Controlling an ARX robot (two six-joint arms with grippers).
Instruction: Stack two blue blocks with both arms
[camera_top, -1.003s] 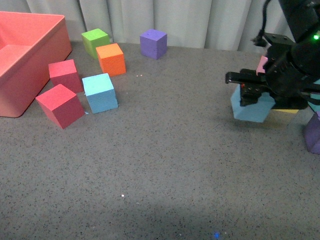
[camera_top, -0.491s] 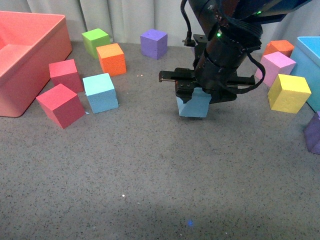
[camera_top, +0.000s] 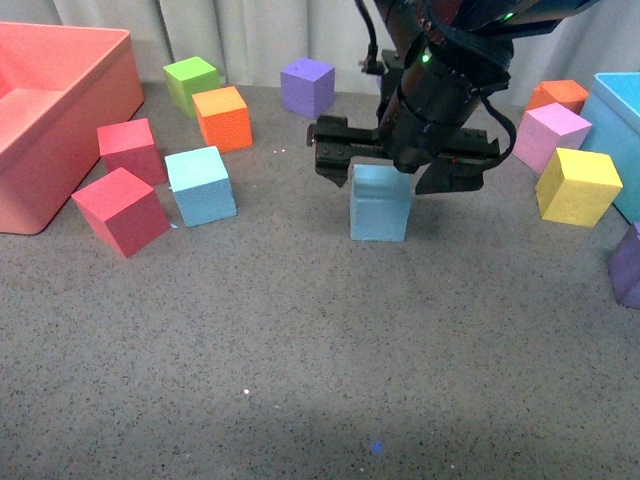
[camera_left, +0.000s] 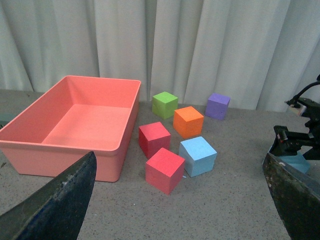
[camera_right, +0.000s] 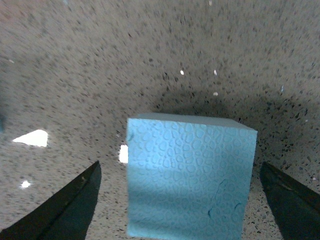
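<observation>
Front view: my right gripper (camera_top: 400, 168) hangs directly above one blue block (camera_top: 380, 205), jaws spread clear of it, well right of the pink bin (camera_top: 100, 110); the other blue block (camera_top: 201, 184) sits near that bin, nearer my wide-open left gripper (camera_left: 175, 200).

One block (camera_top: 380, 203) at table (camera_top: 300, 350) centre, right gripper (camera_top: 396, 165) directly above; second block (camera_top: 201, 185) well left of it. Bin (camera_top: 95, 100) further left, slightly behind.
</observation>
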